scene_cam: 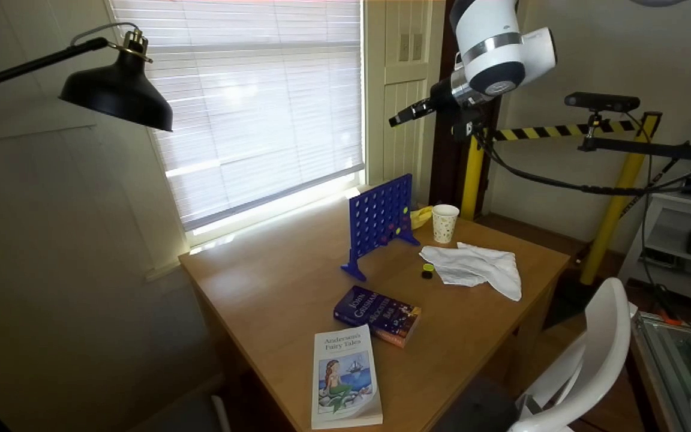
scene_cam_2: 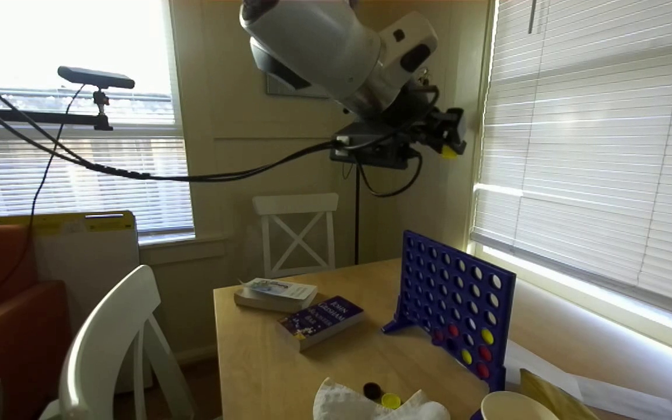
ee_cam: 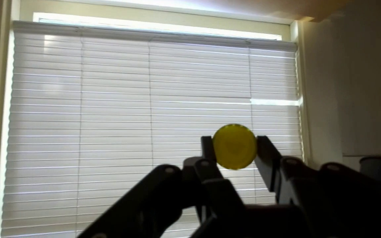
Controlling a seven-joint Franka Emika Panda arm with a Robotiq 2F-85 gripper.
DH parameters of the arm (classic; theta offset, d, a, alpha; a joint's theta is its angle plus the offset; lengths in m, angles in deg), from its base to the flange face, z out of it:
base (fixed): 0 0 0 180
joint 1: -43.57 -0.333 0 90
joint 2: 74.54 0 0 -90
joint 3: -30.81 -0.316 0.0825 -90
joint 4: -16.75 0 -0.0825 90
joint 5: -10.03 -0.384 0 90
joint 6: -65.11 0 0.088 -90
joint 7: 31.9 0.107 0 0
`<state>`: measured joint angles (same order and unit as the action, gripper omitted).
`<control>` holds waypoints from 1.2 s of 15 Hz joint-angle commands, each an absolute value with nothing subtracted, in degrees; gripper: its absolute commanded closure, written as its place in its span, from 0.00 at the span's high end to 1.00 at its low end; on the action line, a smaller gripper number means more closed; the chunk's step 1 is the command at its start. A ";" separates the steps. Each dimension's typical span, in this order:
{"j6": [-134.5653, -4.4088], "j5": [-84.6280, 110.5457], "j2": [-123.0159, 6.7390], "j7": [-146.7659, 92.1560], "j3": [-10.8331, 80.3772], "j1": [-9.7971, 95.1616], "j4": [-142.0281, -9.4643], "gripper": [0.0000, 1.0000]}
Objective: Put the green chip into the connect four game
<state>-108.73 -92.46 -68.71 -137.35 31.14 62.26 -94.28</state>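
The green chip [ee_cam: 234,146], which looks yellow-green, is pinched by its edges between the two fingertips of my gripper [ee_cam: 235,148] in the wrist view. It also shows as a small yellow piece [scene_cam_2: 448,152] below the fingertips in an exterior view. My gripper [scene_cam: 400,117] is high above the table, pointing toward the window. The connect four game [scene_cam: 369,217] stands upright on the table, below and apart from the gripper; it also shows in an exterior view [scene_cam_2: 456,303]. Several red and yellow chips sit in its lower holes near one end. The game is out of the wrist view.
A yellow-green chip [scene_cam: 428,267] and a dark chip [scene_cam: 427,275] lie on the table beside a white cloth [scene_cam: 489,264]. A paper cup [scene_cam: 444,225] and a yellow item [scene_cam: 421,217] stand near the game. Two books [scene_cam: 375,312] [scene_cam: 345,384] lie in front. A lamp [scene_cam: 119,90] hangs aside.
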 commanded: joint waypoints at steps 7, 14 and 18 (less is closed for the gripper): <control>-107.25 -110.87 -54.31 -156.56 36.41 63.15 -87.80 0.36; -107.25 -110.89 -53.70 -156.56 36.43 62.97 -86.60 0.36; -107.09 -110.72 -53.96 -156.49 36.38 63.07 -87.01 0.11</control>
